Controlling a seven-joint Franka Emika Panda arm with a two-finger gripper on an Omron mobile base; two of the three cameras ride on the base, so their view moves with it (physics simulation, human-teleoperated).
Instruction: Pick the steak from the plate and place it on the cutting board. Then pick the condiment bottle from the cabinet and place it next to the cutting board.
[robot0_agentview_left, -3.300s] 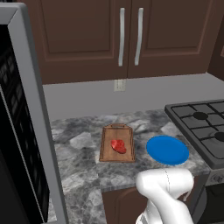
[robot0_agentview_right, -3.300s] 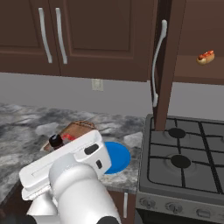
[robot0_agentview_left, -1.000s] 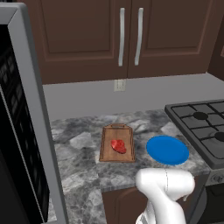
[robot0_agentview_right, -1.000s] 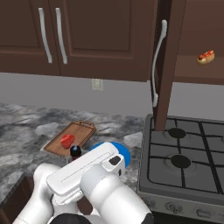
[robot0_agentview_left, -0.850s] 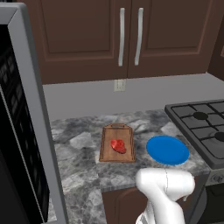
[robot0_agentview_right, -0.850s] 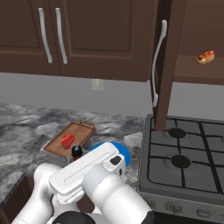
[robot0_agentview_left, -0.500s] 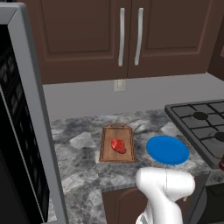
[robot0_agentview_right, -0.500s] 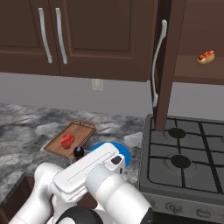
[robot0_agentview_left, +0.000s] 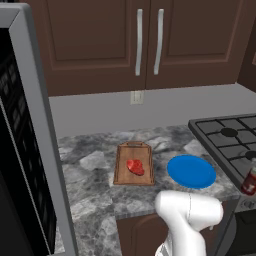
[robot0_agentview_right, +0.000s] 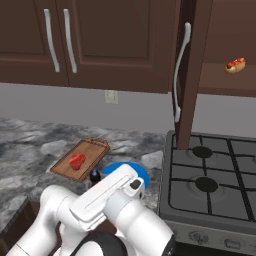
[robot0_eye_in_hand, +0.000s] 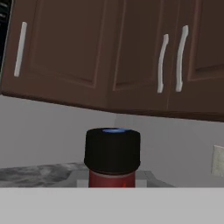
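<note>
Granite counter (robot0_agentview_left: 95, 190) carries the cutting board (robot0_agentview_left: 133, 165) set back from its front edge with the steak (robot0_agentview_left: 135, 167) already on it, while the gripper, clamped on the condiment bottle (robot0_eye_in_hand: 112, 156), apparently has only the setting-down left.

Kitchen: dark wood cabinet (robot0_agentview_left: 150, 45), marble counter (robot0_agentview_left: 90, 180), gas stove (robot0_agentview_right: 210, 180), wall outlet (robot0_agentview_left: 136, 97).
</note>
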